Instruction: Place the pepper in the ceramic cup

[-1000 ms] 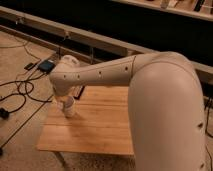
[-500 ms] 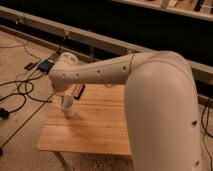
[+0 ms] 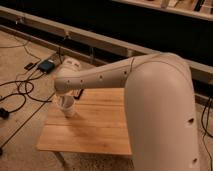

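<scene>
Since a second ago the white arm (image 3: 105,75) has scarcely shifted, and its wrist stays above the small plain white ceramic cup (image 3: 67,106) at centre left. The gripper (image 3: 64,95) hangs just over the cup's rim. I cannot make out the small orange-red pepper, so I cannot tell whether it is already dropped in or still pinched. The cup sits near the left edge of the light wooden table (image 3: 100,127); open boards lie towards lower right.

Arm (image 3: 100,77) hides the jaws above ceramic cup (image 3: 67,107).
</scene>
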### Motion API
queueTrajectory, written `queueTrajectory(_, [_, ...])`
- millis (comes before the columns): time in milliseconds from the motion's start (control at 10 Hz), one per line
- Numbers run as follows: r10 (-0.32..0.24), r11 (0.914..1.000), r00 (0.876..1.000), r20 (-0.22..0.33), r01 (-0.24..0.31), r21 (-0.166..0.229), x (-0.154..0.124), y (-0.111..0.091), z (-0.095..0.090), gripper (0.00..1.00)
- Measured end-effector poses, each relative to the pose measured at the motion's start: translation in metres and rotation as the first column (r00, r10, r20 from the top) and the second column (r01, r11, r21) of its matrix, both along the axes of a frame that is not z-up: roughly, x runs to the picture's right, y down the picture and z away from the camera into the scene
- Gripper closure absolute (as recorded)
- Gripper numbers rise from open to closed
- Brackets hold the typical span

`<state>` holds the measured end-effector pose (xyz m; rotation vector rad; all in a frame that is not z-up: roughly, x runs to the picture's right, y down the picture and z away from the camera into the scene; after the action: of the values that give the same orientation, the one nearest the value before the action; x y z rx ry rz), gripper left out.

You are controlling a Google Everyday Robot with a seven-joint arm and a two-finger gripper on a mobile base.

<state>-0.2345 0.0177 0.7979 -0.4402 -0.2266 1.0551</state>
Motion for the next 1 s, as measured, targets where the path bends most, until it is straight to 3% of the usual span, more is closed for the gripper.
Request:
queueTrajectory(500, [0.067, 0.9977, 0.998, 0.012, -0.067, 0.000, 0.014, 0.012, 0.014, 1.00])
queueTrajectory(1000, [0.073, 0.9971, 0.997, 0.028, -0.073, -0.023, 0.023, 0.035, 0.005, 1.00])
